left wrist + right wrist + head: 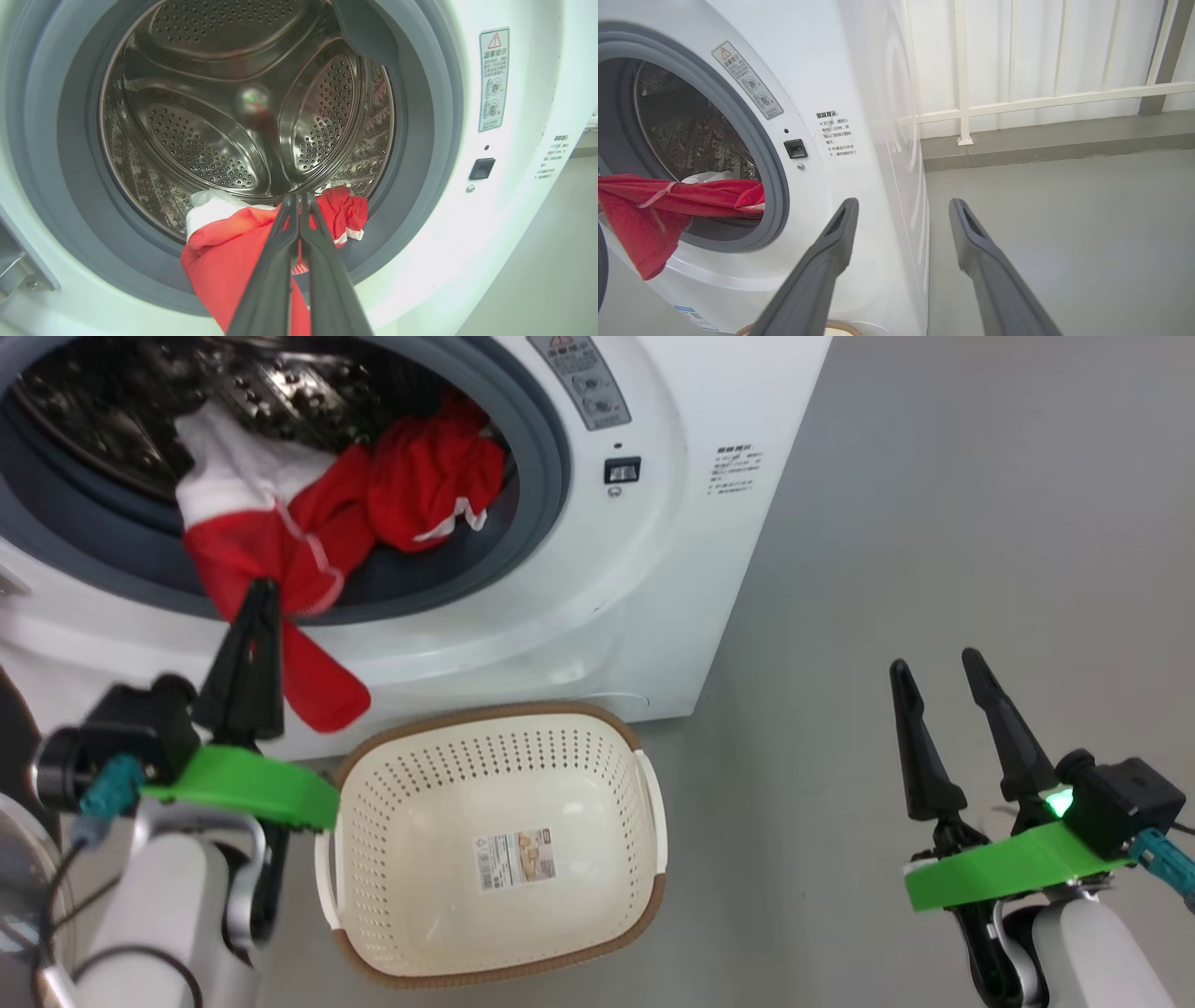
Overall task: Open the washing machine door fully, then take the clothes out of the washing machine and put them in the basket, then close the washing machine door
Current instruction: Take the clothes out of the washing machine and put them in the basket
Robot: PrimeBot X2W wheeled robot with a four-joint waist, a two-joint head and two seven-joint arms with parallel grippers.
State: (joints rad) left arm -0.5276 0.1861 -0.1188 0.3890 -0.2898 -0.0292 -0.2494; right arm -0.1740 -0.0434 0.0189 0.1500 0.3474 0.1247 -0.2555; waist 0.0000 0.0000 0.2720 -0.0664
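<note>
The clothes (420,485), draped over the grey ring (546,495) just beyond it, are pinched in the left tool (264,588). The right tool (934,661) is spread wide. Fabric could be snagged there and pulled free.

**Camera Positions: Three Views**

Head view looks steeply down on the washing machine (653,569) front and the basket (485,709) on the floor (934,523); left wrist view sits close in, facing straight into the drum (210,140); right wrist view sits low, apparently further back, facing the machine's front corner and a wall railing (1064,99); all three share the drum mouth and the clothes (429,485).
</note>
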